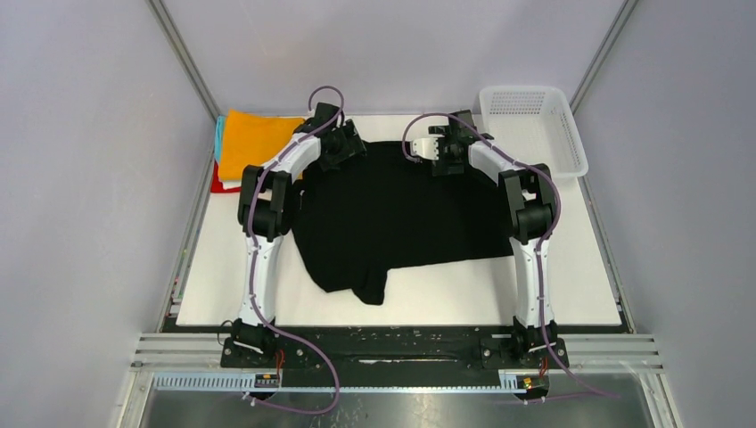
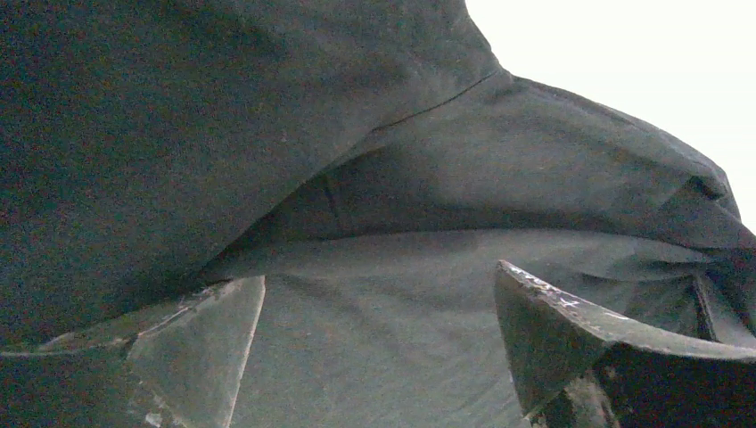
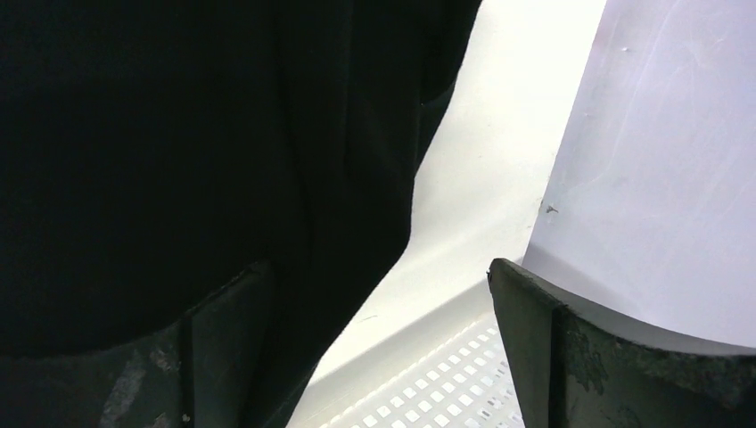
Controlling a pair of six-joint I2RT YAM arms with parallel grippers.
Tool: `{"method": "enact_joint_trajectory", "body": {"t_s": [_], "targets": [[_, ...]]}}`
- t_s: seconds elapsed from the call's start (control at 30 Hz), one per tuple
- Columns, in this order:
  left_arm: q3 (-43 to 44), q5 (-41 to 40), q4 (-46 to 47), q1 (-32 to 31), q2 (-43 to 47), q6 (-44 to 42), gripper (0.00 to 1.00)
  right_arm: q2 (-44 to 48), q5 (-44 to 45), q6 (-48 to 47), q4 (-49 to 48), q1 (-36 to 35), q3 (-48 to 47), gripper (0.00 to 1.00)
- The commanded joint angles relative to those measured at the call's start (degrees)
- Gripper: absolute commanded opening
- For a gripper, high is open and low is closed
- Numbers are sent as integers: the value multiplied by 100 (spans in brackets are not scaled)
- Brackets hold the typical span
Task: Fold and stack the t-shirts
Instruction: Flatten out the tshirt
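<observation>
As seen from overhead, found black t-shirt (image 1: 401,214) spread unfolded across centre of table (image 1: 446,299), one flap trailing toward 7 o'clock. Found left gripper (image 2: 370,285) at that shirt's 11 o'clock edge, fingers spread wide above dark cloth, pinching nothing. Found right gripper (image 3: 370,276) at its 1 o'clock edge, likewise spread and empty, near basket (image 1: 535,125) at table's 2 o'clock. Noted folded stack (image 1: 245,165) at table's 10 o'clock: orange shirt (image 1: 258,138) on top, teal shirt (image 1: 219,134) and red shirt (image 1: 217,185) peeking out on its 9 o'clock side.

Black shirt (image 1: 401,209) matt cloth; basket (image 1: 535,125) perforated white plastic.
</observation>
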State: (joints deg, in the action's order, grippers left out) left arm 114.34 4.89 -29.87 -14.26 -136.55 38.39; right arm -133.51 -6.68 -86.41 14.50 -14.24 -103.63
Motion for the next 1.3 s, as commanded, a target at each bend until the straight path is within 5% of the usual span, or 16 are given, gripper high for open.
{"method": "enact_joint_trajectory", "body": {"t_s": [0.0, 0.27, 0.4, 0.53, 0.6, 0.7, 0.83, 0.97, 1.27], "targets": [[334, 416, -19, 56, 4, -280, 99, 355, -350, 544, 83, -35, 292, 99], [-2044, 37, 476, -189, 2581, -465, 99, 2293, -460, 2153, -348, -645, 1207, 99], [-3754, -289, 733, -410, 4119, -162, 99, 2968, -481, 4479, -261, -908, 1178, 100], [-5311, -337, 791, -564, 5437, 270, 99, 3607, -1825, 7544, 5, -896, 1409, 100], [-6028, -417, 719, -573, 6028, 424, 99, 4063, -2867, 8491, -677, -972, 2266, 99], [-7039, -703, 557, -578, 6882, 672, 99, 4950, -2695, 9575, -2679, -1627, 4247, 99], [-7690, -918, 349, -577, 7869, 819, 99, 5323, -2047, 9776, -2881, -2723, 5300, 99], [-8013, -1345, -47, -571, 8349, 869, 99, 4750, -899, 9449, -1568, -3855, 4955, 95], [-8379, -1429, -142, -567, 8578, 1030, 99, 3242, 986, 9226, -558, -5400, 4090, 85]]}}
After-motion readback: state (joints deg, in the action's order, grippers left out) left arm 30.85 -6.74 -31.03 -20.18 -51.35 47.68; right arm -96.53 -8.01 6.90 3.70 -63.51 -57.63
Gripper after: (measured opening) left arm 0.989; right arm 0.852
